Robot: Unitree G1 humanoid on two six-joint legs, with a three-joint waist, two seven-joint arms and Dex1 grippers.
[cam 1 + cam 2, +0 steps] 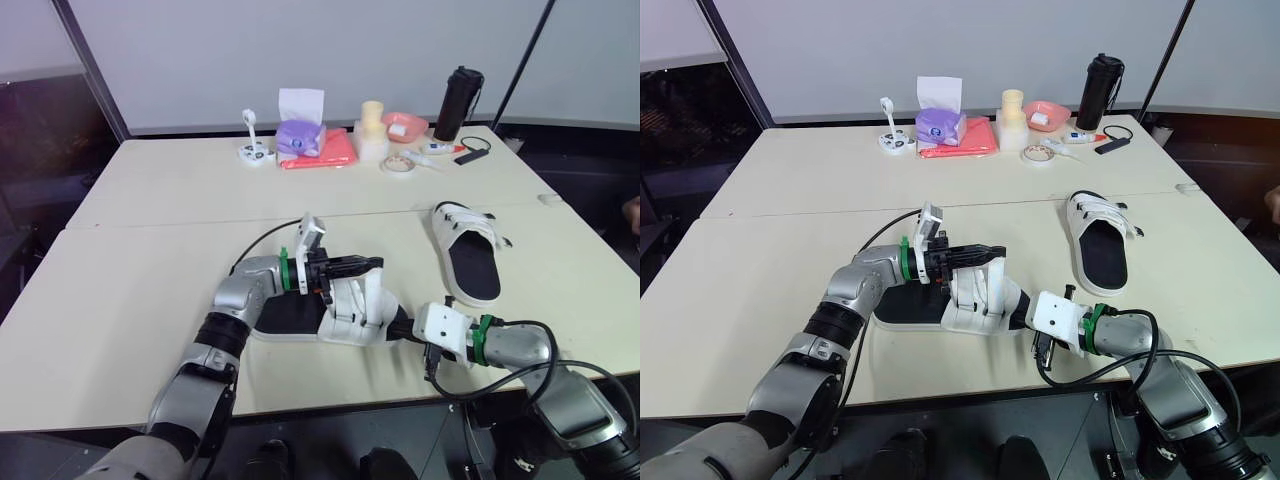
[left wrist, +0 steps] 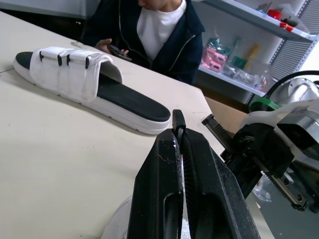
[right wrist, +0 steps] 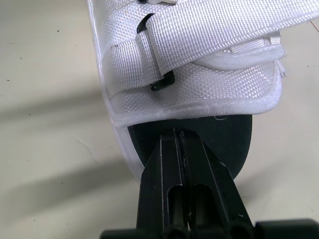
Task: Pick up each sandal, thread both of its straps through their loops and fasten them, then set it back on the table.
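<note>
While right end effector (image 3: 180, 133), closed, touches near sandal (image 1: 290, 318), left end effector (image 1: 374, 263) pinches its strap (image 1: 372, 293).

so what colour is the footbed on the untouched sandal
Black footbed, white straps; clearest in the left wrist view.

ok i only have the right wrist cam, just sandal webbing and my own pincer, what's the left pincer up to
Observer: The left pincer is shut on a strap of the near sandal, holding it up above the footbed.
Operator: and where's the other sandal
Observer: The other sandal lies flat on the table, off to the robot's right, apart from both pincers.
Operator: is that one done up
Observer: The left wrist view shows its fastened straps lying flat across the upper, through the black loops as far as I can tell.
</note>
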